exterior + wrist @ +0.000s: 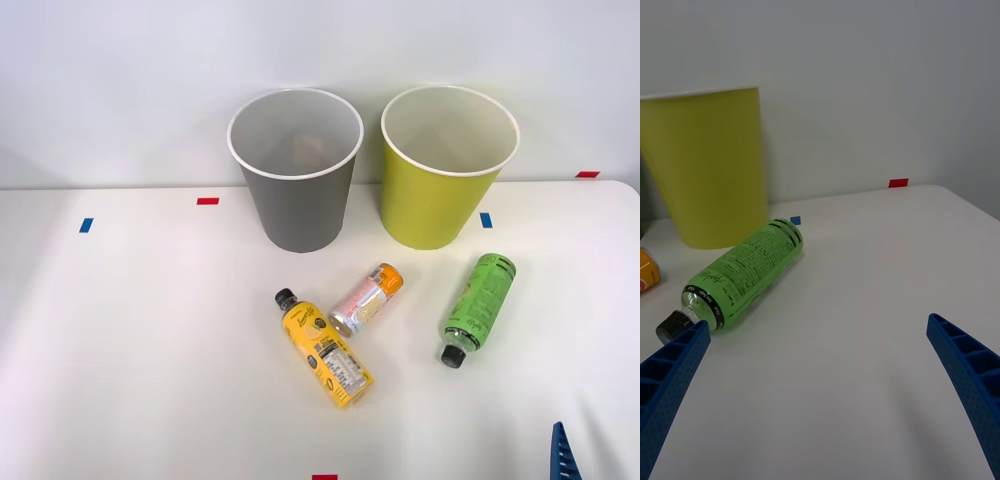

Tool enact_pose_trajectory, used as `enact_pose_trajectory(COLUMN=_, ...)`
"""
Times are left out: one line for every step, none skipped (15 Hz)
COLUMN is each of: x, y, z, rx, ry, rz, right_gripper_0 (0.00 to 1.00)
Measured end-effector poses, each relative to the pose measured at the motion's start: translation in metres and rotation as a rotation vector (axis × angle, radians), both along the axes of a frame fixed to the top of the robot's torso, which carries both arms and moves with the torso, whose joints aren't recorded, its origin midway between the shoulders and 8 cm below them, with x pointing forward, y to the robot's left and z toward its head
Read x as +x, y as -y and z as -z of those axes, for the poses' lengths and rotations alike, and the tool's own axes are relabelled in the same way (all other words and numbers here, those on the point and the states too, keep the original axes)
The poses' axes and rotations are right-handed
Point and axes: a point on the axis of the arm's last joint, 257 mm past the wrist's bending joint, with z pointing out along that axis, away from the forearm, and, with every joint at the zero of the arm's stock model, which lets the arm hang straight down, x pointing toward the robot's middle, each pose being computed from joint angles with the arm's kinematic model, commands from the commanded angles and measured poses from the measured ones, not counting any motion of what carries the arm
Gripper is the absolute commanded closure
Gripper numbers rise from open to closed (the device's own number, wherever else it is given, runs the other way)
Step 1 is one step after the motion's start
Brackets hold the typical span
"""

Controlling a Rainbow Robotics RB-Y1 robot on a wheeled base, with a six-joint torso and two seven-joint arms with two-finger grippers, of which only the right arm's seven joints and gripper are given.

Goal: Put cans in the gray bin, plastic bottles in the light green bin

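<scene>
The white table is spread under everything, marked by small red and blue tape tabs. Two tall tapered bins are stood upright at its far side, well beyond the right gripper: the gray bin farther off to its left, the light green bin just beside that one and nearer the gripper's line. The green bottle is laid on its side ahead and slightly left of the gripper, black cap toward the fingers, close to the left fingertip but apart from it. The yellow bottle is laid flat farther to the gripper's left, cap pointed away toward the bins. The can is laid between the two bottles, its silver end touching or nearly touching the yellow bottle, its orange end turned toward the bins. The blue ribbed fingers are spread wide; nothing is held between them.
</scene>
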Motion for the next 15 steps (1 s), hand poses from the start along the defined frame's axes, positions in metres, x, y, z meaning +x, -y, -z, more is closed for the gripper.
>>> enact_pose_trajectory(x=0.0000, y=0.0000, z=0.0000, rx=0.000, ry=0.000, rz=0.000, right_gripper_0=0.00)
enact_pose_trajectory(x=0.0000, y=0.0000, z=0.0000, rx=0.000, ry=0.000, rz=0.000, right_gripper_0=0.00)
enact_pose_trajectory(x=0.0000, y=0.0000, z=0.0000, rx=0.000, ry=0.000, rz=0.000, right_gripper_0=0.00)
enact_pose_trajectory(x=0.0000, y=0.0000, z=0.0000, rx=0.000, ry=0.000, rz=0.000, right_gripper_0=0.00)
enact_pose_trajectory(x=0.0000, y=0.0000, z=0.0000, rx=0.000, ry=0.000, rz=0.000, right_gripper_0=0.00)
enact_pose_trajectory(x=0.0000, y=0.0000, z=0.0000, rx=0.000, ry=0.000, rz=0.000, right_gripper_0=0.00)
enact_pose_trajectory(x=0.0000, y=0.0000, z=0.0000, rx=0.000, ry=0.000, rz=0.000, right_gripper_0=0.00)
enact_pose_trajectory(x=0.0000, y=0.0000, z=0.0000, rx=0.000, ry=0.000, rz=0.000, right_gripper_0=0.00)
enact_pose_trajectory(x=0.0000, y=0.0000, z=0.0000, rx=0.000, ry=0.000, rz=0.000, right_gripper_0=0.00)
enact_pose_trajectory(x=0.0000, y=0.0000, z=0.0000, rx=0.000, ry=0.000, rz=0.000, right_gripper_0=0.00)
enact_pose_trajectory(x=0.0000, y=0.0000, z=0.0000, rx=0.000, ry=0.000, rz=0.000, right_gripper_0=0.00)
enact_pose_trajectory(x=0.0000, y=0.0000, z=0.0000, rx=0.000, ry=0.000, rz=0.000, right_gripper_0=0.00)
enact_pose_trajectory(x=0.0000, y=0.0000, z=0.0000, rx=0.000, ry=0.000, rz=0.000, right_gripper_0=0.00)
enact_pose_trajectory(x=0.0000, y=0.0000, z=0.0000, rx=0.000, ry=0.000, rz=0.000, right_gripper_0=0.00)
enact_pose_trajectory(x=0.0000, y=0.0000, z=0.0000, rx=0.000, ry=0.000, rz=0.000, right_gripper_0=0.00)
